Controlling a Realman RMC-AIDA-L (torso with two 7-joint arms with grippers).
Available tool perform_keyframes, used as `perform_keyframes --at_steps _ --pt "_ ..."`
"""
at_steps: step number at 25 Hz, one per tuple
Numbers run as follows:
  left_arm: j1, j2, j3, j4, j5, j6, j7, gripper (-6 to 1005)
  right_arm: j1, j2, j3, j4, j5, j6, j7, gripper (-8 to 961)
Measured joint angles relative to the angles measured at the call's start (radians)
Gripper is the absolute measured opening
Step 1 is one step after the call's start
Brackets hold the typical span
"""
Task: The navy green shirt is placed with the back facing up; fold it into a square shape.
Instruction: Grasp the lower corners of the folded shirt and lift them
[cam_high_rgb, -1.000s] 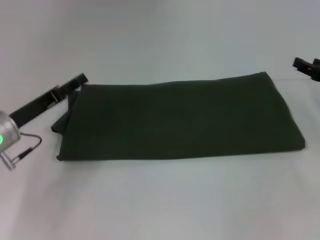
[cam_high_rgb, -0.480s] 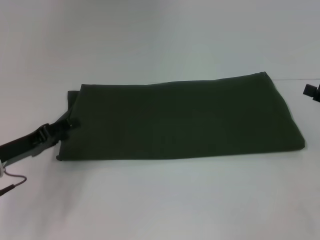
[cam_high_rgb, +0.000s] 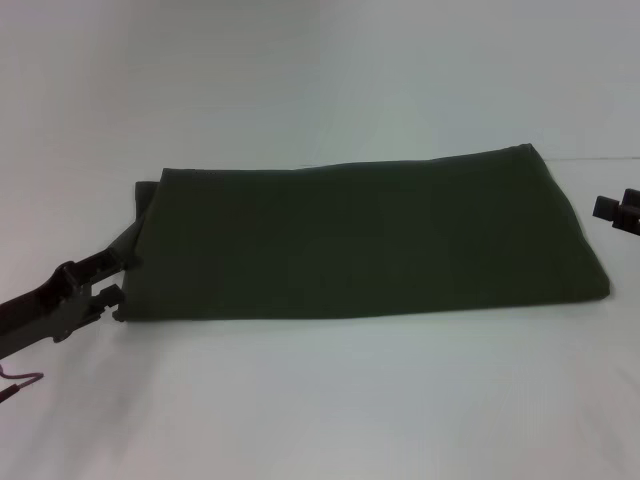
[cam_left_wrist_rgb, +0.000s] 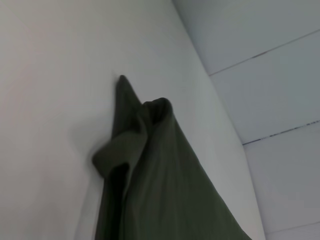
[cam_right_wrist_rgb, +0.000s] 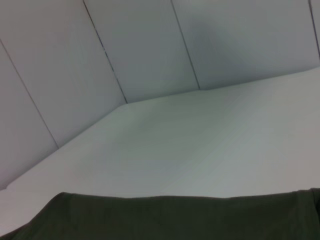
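Folded navy green shirt (cam_high_rgb: 365, 235) flat across mid-frame on white table (cam_high_rgb: 320, 400).

Left gripper (cam_high_rgb: 100, 280) at lower-left corner of cloth, jaws spread, touching the edge. Right gripper (cam_high_rgb: 618, 208) just off right edge; jaw state unclear. Bare tabletop above and below.

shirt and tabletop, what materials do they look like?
Navy green shirt: soft matte woven or knit fabric, likely cotton; no sheen, and its end bunches into limp folds in the left wrist view. Table: smooth, hard-looking white surface, probably laminate or painted board; no visible grain.
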Motion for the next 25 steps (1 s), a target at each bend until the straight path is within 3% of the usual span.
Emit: perform_keyframes --at_steps 25 --pt "0.018 -0.007 -0.001 -0.029 0.028 -0.052 -0.144 721 -0.012 -0.001 -0.01 0.0 -0.008 0.008 0.012 672"
